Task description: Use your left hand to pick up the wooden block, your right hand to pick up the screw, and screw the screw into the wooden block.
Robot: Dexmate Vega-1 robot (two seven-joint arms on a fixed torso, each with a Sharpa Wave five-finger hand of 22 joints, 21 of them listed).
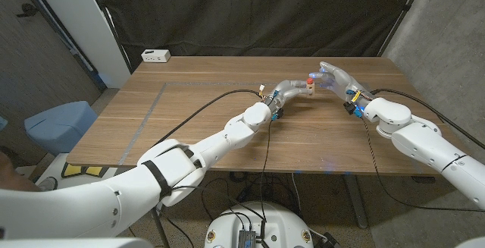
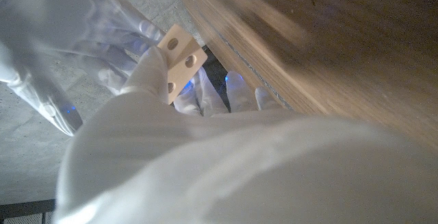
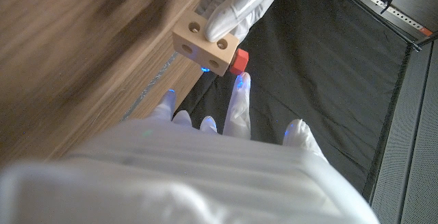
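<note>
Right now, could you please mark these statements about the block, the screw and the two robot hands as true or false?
1. The left robot hand holds the wooden block above the table. True.
2. The wooden block has no holes. False: round holes show on its faces in both wrist views.
3. A red screw sits at one side of the block. True.
4. The right robot hand rests on the table far from the block. False: it is raised, its fingers spread, close beside the screw.
5. A white power strip lies at the table's far left corner. True.
</note>
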